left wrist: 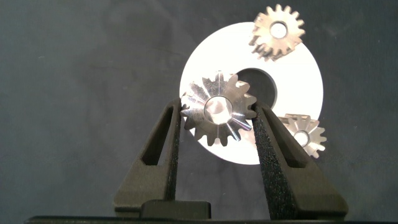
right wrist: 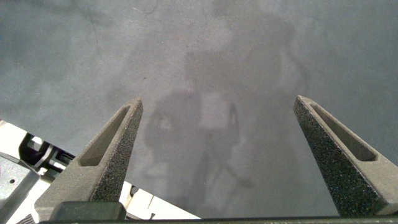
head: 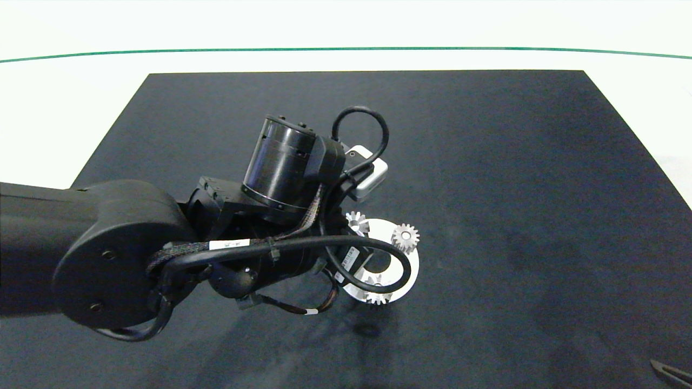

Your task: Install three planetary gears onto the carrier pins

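The left tool is over the white carrier disc, its two grey fingers closed against the teeth of one silver planetary gear. That gear hangs above the disc's rim, beside the central hole. Two more gears sit on the disc: one at its far edge, another at the edge just beside the tool's finger. The disc lies on the dark mat covering the bench. The right tool, spread wide and holding nothing, hovers over bare mat at the near right corner.
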Robot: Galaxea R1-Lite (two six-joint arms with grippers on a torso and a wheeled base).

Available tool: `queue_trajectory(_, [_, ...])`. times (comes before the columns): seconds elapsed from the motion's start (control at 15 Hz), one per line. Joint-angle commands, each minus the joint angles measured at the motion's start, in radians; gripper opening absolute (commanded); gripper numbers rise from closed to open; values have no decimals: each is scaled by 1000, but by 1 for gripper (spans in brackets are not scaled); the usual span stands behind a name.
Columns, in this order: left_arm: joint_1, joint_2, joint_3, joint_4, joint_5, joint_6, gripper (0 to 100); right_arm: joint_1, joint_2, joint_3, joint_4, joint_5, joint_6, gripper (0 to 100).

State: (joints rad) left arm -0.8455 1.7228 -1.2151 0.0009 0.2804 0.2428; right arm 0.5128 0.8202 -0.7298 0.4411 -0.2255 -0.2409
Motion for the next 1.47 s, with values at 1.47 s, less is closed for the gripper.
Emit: queue_trajectory(1.47, [52,64,-7,-1,2,75,1,16,5,15,2,-1,-2,100])
